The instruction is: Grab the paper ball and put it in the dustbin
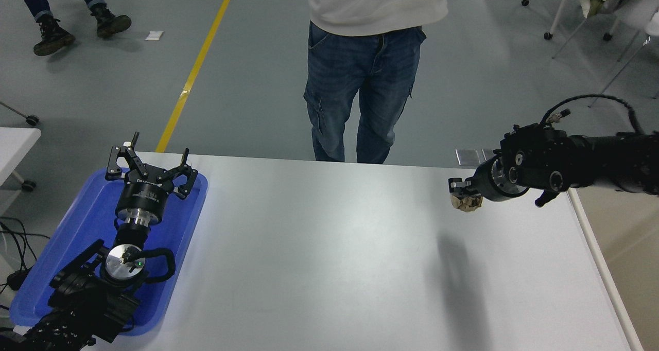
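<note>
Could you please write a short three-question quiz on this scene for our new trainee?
1. True or false: the right pincer grips the paper ball clear above the white table.
2. On which side of the table is the dustbin? A) right B) left
3. Fill in: the parked left pincer hangs open over the blue ____.

Key: 1 true; 2 A; 3 tray.
</note>
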`<action>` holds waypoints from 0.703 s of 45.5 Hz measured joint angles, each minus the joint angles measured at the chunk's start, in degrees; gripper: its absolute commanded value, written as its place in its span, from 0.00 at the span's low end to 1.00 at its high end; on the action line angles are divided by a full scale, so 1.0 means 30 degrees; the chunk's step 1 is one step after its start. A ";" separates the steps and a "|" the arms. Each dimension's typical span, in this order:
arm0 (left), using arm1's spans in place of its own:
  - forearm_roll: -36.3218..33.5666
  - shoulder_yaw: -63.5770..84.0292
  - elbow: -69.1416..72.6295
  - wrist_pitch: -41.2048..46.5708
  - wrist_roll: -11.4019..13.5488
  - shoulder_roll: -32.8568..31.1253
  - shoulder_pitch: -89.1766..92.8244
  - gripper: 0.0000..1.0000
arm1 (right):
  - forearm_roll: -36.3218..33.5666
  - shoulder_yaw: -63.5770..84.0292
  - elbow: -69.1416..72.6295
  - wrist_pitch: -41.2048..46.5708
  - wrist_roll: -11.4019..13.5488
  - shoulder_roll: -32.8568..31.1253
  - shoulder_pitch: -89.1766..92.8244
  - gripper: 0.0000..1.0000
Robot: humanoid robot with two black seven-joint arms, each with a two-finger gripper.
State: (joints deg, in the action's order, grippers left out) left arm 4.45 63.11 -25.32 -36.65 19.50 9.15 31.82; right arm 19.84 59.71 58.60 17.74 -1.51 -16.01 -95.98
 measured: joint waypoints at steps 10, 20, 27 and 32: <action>-0.0013 0.0000 0.0000 0.0000 0.0000 0.0019 -0.0001 1.00 | -0.0060 0.1276 0.3202 0.1454 0.0043 -0.0748 -0.4498 0.00; -0.0009 0.0001 0.0000 0.0000 0.0001 0.0026 -0.0001 1.00 | -0.0136 0.2179 0.5288 0.3102 0.0079 -0.1021 -0.8100 0.00; -0.0014 0.0003 0.0001 0.0000 0.0001 0.0026 -0.0001 1.00 | -0.0162 0.2523 0.5959 0.3999 0.0103 -0.1099 -0.9677 0.00; -0.0012 0.0004 0.0001 0.0000 0.0001 0.0027 -0.0001 1.00 | -0.0163 0.2713 0.6227 0.4450 0.0198 -0.1127 -1.0376 0.00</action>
State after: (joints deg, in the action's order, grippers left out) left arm 4.41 63.12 -25.31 -36.65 19.51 9.23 31.81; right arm 19.35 67.85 77.28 31.09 -0.92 -19.39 -127.11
